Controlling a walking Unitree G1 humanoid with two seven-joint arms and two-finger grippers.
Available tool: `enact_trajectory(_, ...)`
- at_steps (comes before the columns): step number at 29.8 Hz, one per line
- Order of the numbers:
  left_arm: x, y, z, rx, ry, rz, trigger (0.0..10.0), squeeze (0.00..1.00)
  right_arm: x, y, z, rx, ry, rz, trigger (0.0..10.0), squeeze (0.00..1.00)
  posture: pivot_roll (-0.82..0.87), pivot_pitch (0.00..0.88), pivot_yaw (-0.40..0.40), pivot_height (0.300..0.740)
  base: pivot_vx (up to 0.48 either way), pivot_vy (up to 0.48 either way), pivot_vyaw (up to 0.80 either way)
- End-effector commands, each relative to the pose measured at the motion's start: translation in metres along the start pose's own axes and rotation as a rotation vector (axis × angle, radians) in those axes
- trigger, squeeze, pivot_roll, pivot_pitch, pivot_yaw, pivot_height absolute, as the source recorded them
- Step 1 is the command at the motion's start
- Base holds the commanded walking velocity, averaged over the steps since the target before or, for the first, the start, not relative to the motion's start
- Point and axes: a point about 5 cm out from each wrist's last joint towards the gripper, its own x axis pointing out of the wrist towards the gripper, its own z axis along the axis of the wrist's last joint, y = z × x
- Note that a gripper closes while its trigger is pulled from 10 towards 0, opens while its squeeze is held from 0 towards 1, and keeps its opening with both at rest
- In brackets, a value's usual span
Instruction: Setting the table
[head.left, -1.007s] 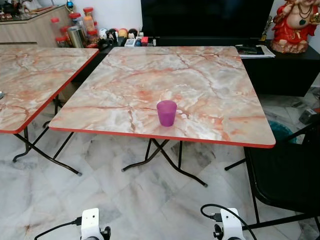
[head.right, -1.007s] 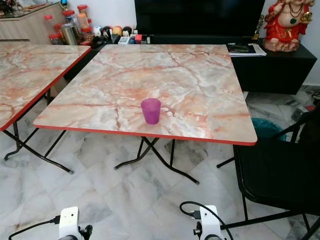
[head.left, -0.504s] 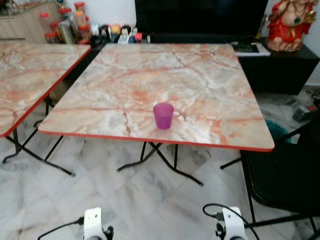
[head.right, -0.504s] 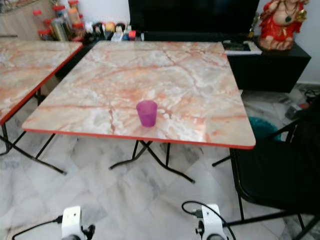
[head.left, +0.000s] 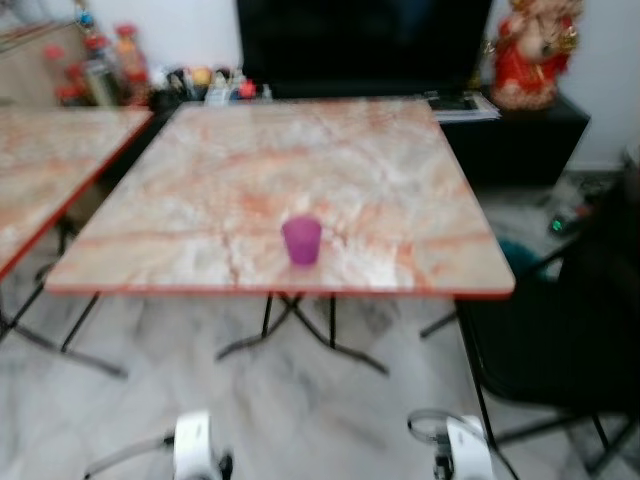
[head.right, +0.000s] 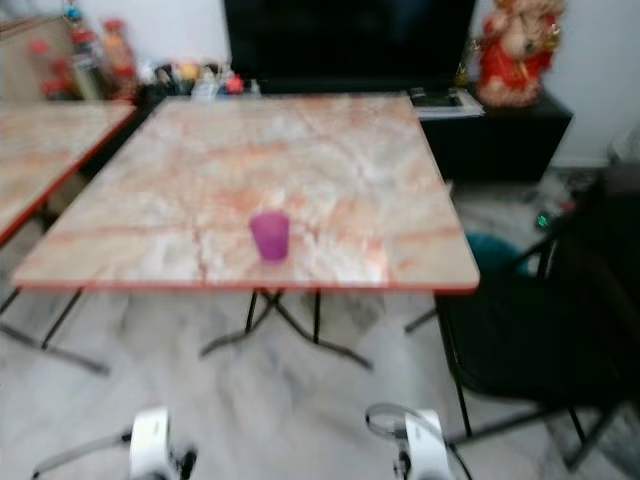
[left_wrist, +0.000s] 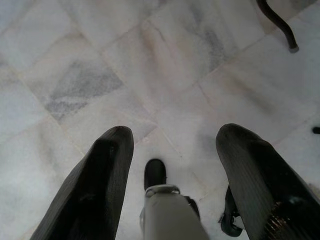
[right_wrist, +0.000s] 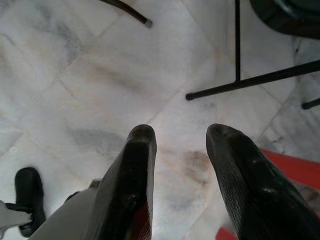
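Observation:
A purple cup (head.left: 301, 240) stands upright on the marble-patterned folding table (head.left: 220, 160), close to its near red edge. Both arms hang low in front of me, only their white wrist ends visible at the bottom of the eye views. My left gripper (left_wrist: 170, 145) points down at the marble floor, its two black fingers (left_wrist: 102, 175) spread wide with nothing between them. Over the floor too, my right gripper (right_wrist: 177, 135) is open and empty. Both are well short of the table and the cup.
A second marble table (head.left: 40, 170) stands to the left. A black chair (head.left: 570, 320) sits at the right, beside the table's corner. Behind are a dark TV unit (head.left: 520, 130) with a red statue (head.left: 530, 50) and jars (head.left: 100, 70).
The whole picture has shifted left and blurred, so the camera has moved. The cup and tables stay put, and both arms keep hanging.

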Motion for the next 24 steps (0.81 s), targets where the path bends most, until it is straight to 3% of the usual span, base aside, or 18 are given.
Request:
enact_trajectory(1,-0.0007,0.0083,-0.0015,-0.008,0.002,0.029,10.0,0.00,0.0020,0.0070,0.0104,0.000,-0.027,0.017,10.0,0.00,-0.08,0.000,0.010,0.740,0.289,0.000,0.00)
enact_trajectory(24,0.0006,0.0065,0.0055,-0.005,-0.020,0.029,10.0,0.00,0.0026,0.0074,0.0119,-0.006,-0.020,0.016,10.0,0.00,-0.08,0.000,0.017,0.740,0.281,0.000,0.00)
